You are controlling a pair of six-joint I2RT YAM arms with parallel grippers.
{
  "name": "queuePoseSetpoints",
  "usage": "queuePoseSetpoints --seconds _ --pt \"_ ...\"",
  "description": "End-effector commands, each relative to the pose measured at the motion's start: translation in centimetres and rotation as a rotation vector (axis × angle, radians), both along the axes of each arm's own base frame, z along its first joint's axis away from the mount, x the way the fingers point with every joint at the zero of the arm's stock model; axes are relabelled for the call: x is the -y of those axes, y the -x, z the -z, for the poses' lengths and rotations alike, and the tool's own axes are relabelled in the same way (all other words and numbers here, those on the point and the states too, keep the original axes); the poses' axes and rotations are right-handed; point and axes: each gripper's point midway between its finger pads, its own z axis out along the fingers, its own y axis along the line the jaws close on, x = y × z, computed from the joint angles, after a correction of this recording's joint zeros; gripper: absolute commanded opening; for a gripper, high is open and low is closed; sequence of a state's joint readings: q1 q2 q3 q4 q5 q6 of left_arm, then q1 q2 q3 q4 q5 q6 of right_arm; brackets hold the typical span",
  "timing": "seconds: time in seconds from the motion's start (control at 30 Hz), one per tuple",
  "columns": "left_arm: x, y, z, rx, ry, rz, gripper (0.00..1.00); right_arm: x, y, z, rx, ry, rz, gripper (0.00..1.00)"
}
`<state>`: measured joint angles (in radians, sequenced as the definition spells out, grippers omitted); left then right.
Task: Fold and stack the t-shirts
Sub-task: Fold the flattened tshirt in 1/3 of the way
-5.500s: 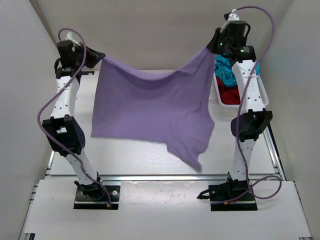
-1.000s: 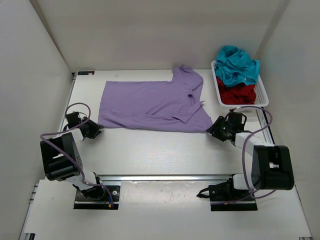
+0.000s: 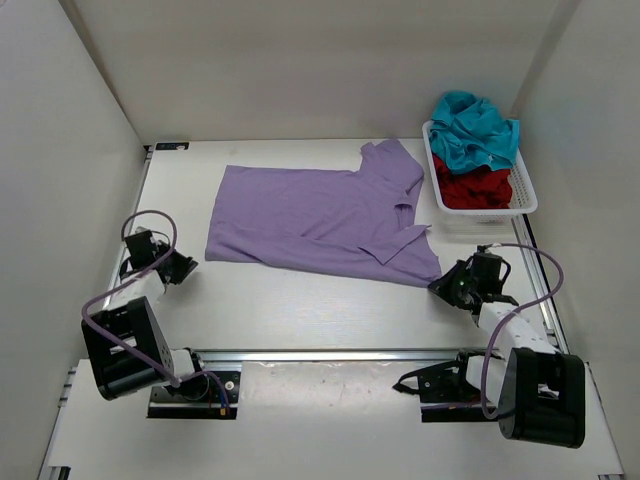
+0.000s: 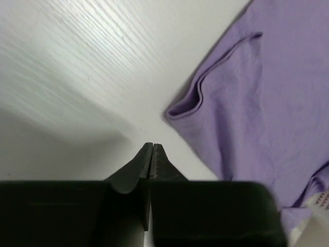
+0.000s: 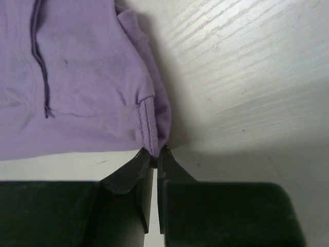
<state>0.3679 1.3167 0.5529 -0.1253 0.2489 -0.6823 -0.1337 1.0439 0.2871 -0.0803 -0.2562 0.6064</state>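
Note:
The lavender t-shirt (image 3: 320,215) lies spread flat on the white table, one sleeve folded over near its right edge. My right gripper (image 3: 441,283) is shut on the shirt's near right corner hem (image 5: 154,135). My left gripper (image 3: 190,264) is shut and empty, moving just above the table a short way left of the shirt's near left corner (image 4: 185,108). The teal t-shirt (image 3: 475,130) and the dark red t-shirt (image 3: 475,187) lie crumpled in the white basket (image 3: 480,208), teal on top at the far end.
The basket stands at the far right beside the side wall. A metal rail (image 3: 330,352) runs along the table's near edge. Cables loop from both wrists.

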Motion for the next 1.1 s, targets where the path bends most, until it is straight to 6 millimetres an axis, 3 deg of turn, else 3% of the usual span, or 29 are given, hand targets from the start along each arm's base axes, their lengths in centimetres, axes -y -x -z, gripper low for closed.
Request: queuePoseSetpoints --seconds 0.0,0.07,0.2,0.43,0.5,0.57,0.6,0.67,0.87,0.93,1.07 --pt "1.0 0.2 -0.2 0.014 -0.04 0.041 0.2 -0.1 -0.6 -0.8 0.04 -0.001 -0.018 0.0" --pt "2.2 -0.5 -0.4 0.033 0.018 0.074 0.4 -0.3 -1.1 -1.2 0.043 -0.009 -0.035 0.0" --pt "2.9 -1.9 -0.2 0.022 0.006 0.072 0.56 -1.0 -1.6 -1.7 0.068 -0.002 -0.06 0.0" --pt "3.7 -3.2 2.3 -0.03 0.053 0.055 0.55 -1.5 -1.7 -1.6 0.074 -0.009 -0.081 0.0" --pt "3.5 -4.3 2.0 0.008 0.048 0.047 0.52 -1.8 -1.6 -1.3 0.065 -0.008 -0.091 0.0" --pt "3.1 -4.9 2.1 0.013 0.05 0.039 0.26 -2.0 -1.3 -0.6 0.037 -0.013 -0.087 0.0" --pt "3.4 -5.0 2.1 0.011 0.046 0.048 0.21 -2.0 -1.6 -1.0 0.051 -0.011 -0.093 0.0" --pt "2.7 -5.1 2.1 0.007 0.033 0.036 0.02 -2.0 -1.6 -0.9 0.046 -0.013 -0.097 0.0" --pt "0.6 -4.6 0.0 0.045 0.003 0.013 0.0 -1.6 -1.5 -0.7 0.037 -0.011 -0.082 0.0" --pt "-0.6 -2.7 0.0 0.03 0.023 -0.026 0.0 -1.6 -1.9 -1.1 0.047 -0.014 -0.084 0.01" --pt "-1.1 -0.3 0.1 -0.002 -0.016 -0.027 0.0 -1.6 -2.3 -1.7 0.055 -0.022 -0.081 0.0"
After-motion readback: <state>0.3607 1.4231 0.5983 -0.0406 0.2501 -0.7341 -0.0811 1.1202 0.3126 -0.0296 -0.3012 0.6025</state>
